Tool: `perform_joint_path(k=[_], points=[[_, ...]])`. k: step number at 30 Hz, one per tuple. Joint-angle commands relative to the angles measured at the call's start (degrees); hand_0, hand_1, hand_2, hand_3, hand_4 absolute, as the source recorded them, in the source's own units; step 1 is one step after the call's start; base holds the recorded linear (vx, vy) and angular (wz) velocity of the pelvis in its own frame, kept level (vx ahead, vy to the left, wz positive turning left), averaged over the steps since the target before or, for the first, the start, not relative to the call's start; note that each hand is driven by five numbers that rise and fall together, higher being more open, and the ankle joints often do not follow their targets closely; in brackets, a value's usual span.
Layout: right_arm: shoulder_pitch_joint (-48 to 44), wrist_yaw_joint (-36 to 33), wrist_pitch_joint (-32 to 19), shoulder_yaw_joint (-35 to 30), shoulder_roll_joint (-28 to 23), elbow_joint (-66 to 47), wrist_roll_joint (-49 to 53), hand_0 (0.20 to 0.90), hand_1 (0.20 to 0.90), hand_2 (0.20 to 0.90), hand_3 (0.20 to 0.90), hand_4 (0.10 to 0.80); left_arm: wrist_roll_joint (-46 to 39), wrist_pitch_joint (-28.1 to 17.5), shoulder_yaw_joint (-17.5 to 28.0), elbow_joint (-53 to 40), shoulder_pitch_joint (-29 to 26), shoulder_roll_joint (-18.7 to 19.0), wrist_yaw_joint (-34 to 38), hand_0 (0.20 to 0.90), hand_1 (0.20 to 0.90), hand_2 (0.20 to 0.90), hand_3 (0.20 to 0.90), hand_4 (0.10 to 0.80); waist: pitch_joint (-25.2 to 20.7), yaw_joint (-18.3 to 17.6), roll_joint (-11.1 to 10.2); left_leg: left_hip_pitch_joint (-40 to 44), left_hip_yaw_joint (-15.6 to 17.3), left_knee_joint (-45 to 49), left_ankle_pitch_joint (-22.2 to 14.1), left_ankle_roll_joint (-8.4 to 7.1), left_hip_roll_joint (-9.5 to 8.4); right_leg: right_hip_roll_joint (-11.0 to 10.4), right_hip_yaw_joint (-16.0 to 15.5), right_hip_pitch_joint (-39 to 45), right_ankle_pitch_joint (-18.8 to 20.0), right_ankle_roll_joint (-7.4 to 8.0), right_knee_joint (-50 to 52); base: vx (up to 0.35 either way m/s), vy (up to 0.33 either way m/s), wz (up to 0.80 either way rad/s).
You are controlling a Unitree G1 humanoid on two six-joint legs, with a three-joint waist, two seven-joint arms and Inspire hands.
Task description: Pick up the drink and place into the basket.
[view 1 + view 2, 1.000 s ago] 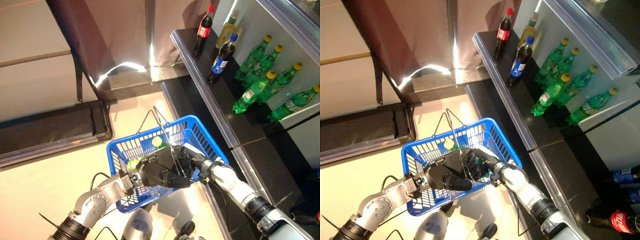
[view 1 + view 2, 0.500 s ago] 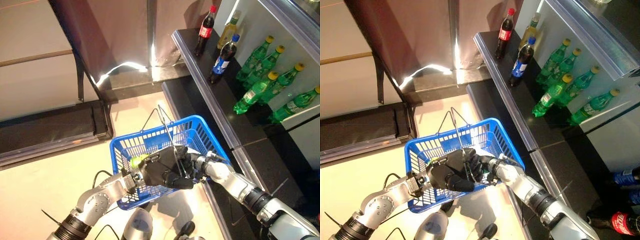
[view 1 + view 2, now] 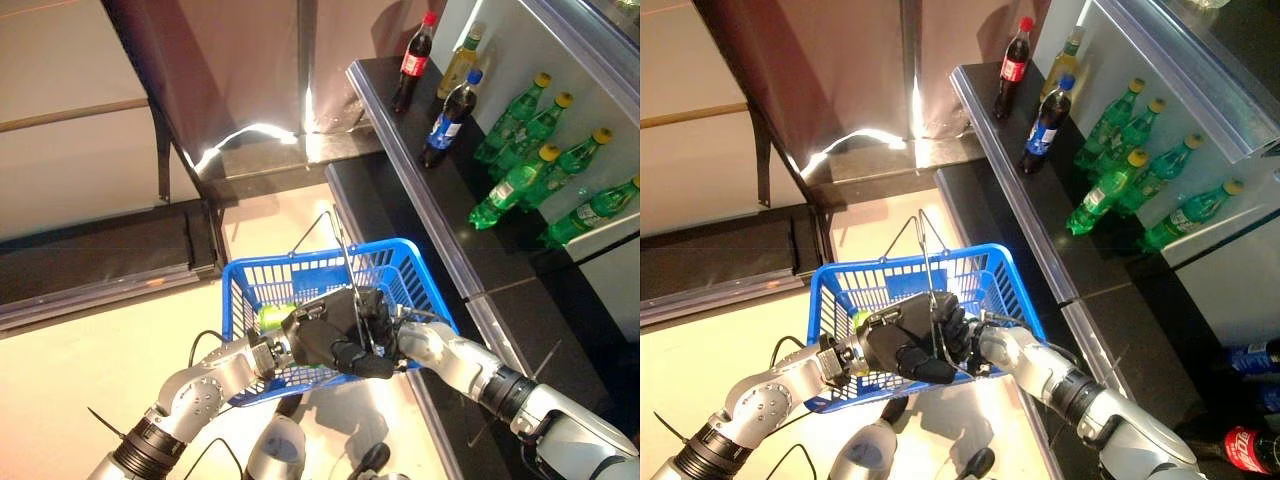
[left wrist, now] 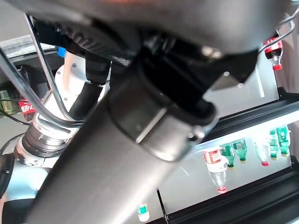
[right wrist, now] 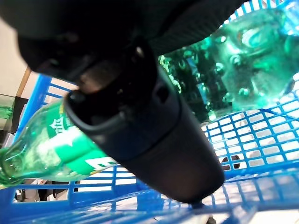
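The left robot hand (image 3: 325, 340) is gripping the wire handles of the blue basket (image 3: 245, 285) above the pale floor (image 3: 90, 350). The right robot hand (image 5: 126, 116) is clutching the green drink (image 5: 56, 140) inside it (a dark counter (image 3: 400, 130) with bottles (image 3: 520, 150) is running alongside).

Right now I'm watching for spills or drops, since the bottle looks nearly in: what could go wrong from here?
The left hand carries the blue basket by its thin wire handles; a jolt could tip it.

The right hand is inside the basket with its fingers round the green bottle. Pulling out, it may snag the handles or the basket's mesh.

The basket hangs close to the dark shelf edge and could knock against it.
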Motion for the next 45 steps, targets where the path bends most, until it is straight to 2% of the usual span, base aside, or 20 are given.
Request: perform_joint_path(k=[1, 15, 20, 22, 23, 25, 45], points=[[-6.89, -0.61, -3.2, 5.22, 6.27, 0.75, 0.12, 0.3, 0.3, 0.3, 0.2, 0.1, -9.49, -10.15, -6.32, -21.05, -15.09, -13.82, -18.42, 0.3, 0.3, 0.3, 0.2, 0.1, -16.34, 0.91, -0.61, -1.11, 0.02, -2.11, 2.35, 0.43, -0.83, 0.21, -1.14, 3.52, -1.85, -0.37, 1.2, 0.0, 0.0, 0.0], [-6.5, 0.27, -1.84, 6.34, 12.48, 9.11, -2.75, 0.3, 0.3, 0.3, 0.2, 0.1, -9.48, -8.8, -7.07, -21.52, -17.26, -15.16, -19.48, 0.3, 0.3, 0.3, 0.2, 0.1, -16.3, 2.1, -1.03, -1.1, -1.21, -2.11, 2.2, 0.51, -1.21, 0.44, -1.58, 3.67, -1.93, -0.55, 1.13, -0.002, 0.002, 0.04], [-5.83, -0.1, -1.53, 6.07, 13.26, 10.74, -4.03, 0.3, 0.3, 0.3, 0.2, 0.1, -9.51, -9.14, -7.39, -21.65, -17.51, -15.11, -19.24, 0.3, 0.3, 0.3, 0.2, 0.1, -16.43, 2.08, -1.05, -1.07, -1.26, -2.11, 2.16, 0.62, -1.35, 0.46, -1.6, 3.61, -1.92, -0.53, 1.14, 0.0, 0.002, 0.02], [-5.65, -0.42, -1.3, 6.01, 13.71, 11.66, -4.51, 0.425, 0.425, 0.425, 0.345, 0.245, -9.63, -9.22, -7.45, -21.75, -17.66, -15.14, -19.09, 0.3, 0.3, 0.3, 0.2, 0.1, -16.45, 2.12, -0.99, -1.08, -1.29, -2.11, 2.17, 0.6, -1.35, 0.48, -1.59, 3.59, -1.9, -0.53, 1.11, 0.0, 0.0, 0.0], [-5.44, -0.49, -1.06, 5.91, 13.86, 11.97, -4.76, 0.754, 0.754, 0.754, 0.73, 0.63, -9.58, -9.24, -7.48, -21.72, -17.69, -15.21, -19.02, 0.3, 0.3, 0.3, 0.2, 0.1, -16.47, 2.07, -0.99, -1.04, -1.27, -2.11, 2.17, 0.61, -1.35, 0.49, -1.58, 3.61, -1.89, -0.55, 1.09, 0.0, 0.0, 0.0], [-5.01, -0.72, -1.15, 5.64, 14.32, 12.91, -5.31, 0.9, 0.9, 0.9, 0.9, 0.8, -9.57, -9.03, -7.45, -21.78, -17.77, -15.5, -18.78, 0.3, 0.3, 0.3, 0.2, 0.1, -16.53, 2.05, -0.99, -1.04, -1.27, -2.11, 2.15, 0.61, -1.34, 0.5, -1.53, 3.59, -1.89, -0.54, 1.09, 0.0, 0.0, 0.0], [-4.31, -1.41, -0.36, 4.38, 15.13, 13.75, -5.75, 0.9, 0.9, 0.9, 0.9, 0.8, -8.95, -9.22, -7.55, -21.86, -17.73, -16.16, -18.04, 0.3, 0.3, 0.3, 0.2, 0.1, -16.6, 1.76, -1.11, -0.96, -1.09, -2.11, 2.05, 0.78, -1.41, 0.63, -1.33, 3.46, -1.8, -0.7, 0.98, 0.0, 0.0, 0.0]])
